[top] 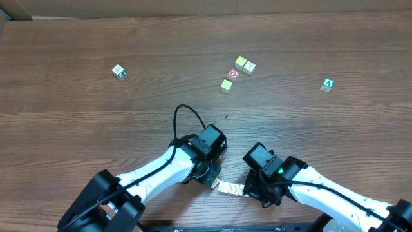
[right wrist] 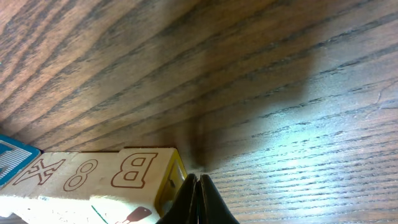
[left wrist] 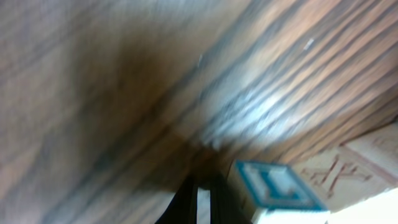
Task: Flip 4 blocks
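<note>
**Landmark.** Red-circle cube [top: 233,74], sitting on the brown wood-grain surface [top: 77,129], on its far half.

**Blocks** [top: 229,188]. Small pale wooden cubes in a short row, set end to end. They lie well apart from the red-circle cube, straight toward the arm bases from it, with an arm at either end of the row. Seen close up, the row reads a blue-framed block [right wrist: 11,158], then faces marked X, 8 and B. The B end has a yellow side face. A red-orange mark shows low on the row's side.

**Left pincer** [left wrist: 199,202]. Fingers pressed together with nothing between them. It is low over the surface on the arm-base side of the red-circle cube and a little to its left, just beside the blue-framed block. This close view is blurred, so I cannot tell whether it touches.

**Right pincer** [right wrist: 198,198]. Fingers pressed together and holding nothing. It is on the arm-base side of the red-circle cube and a little to its right, with its tip just beside the yellow end face. I cannot tell whether it touches.

**Other pieces.**
- Yellow cubes [top: 226,84]: one just beside the red-circle cube on the arm-base side, another just beyond it.
- Cream cube [top: 249,67]: just right of the red-circle cube.
- Green A cube [top: 327,84]: well apart from the red-circle cube, to its right.
- White cube with a green mark [top: 118,71]: well apart from the red-circle cube, to its left.
</note>
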You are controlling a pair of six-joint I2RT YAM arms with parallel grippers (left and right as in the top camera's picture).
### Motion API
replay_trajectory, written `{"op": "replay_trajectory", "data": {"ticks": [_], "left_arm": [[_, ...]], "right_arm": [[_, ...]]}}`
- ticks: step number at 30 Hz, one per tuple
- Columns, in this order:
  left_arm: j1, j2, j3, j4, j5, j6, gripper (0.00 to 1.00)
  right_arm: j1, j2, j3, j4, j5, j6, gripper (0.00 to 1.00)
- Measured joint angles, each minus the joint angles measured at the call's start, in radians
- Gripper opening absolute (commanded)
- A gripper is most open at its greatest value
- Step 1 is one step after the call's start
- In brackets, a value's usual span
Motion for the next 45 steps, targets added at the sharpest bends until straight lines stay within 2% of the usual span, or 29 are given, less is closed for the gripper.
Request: {"op": "replay_trajectory", "data": {"ticks": [9,24,45], "left_arm": [[0.000,-0.001,0.002,-0.033,0.005,-0.019,0.04],[0.006,0.002,-0.006,-0.037,0.098,-0.018,0.04],[0.006,0.002,-0.010,-0.003,0.094,-0.018,0.04]], "right_arm": [[0.000,0.000,0.000,0.000,0.000,0.000,0.04],[0.000,0.000,0.000,-0.002,0.000,0.000,0.04],[0.000,0.000,0.000,0.003,-0.008,0.003,0.04]]}}
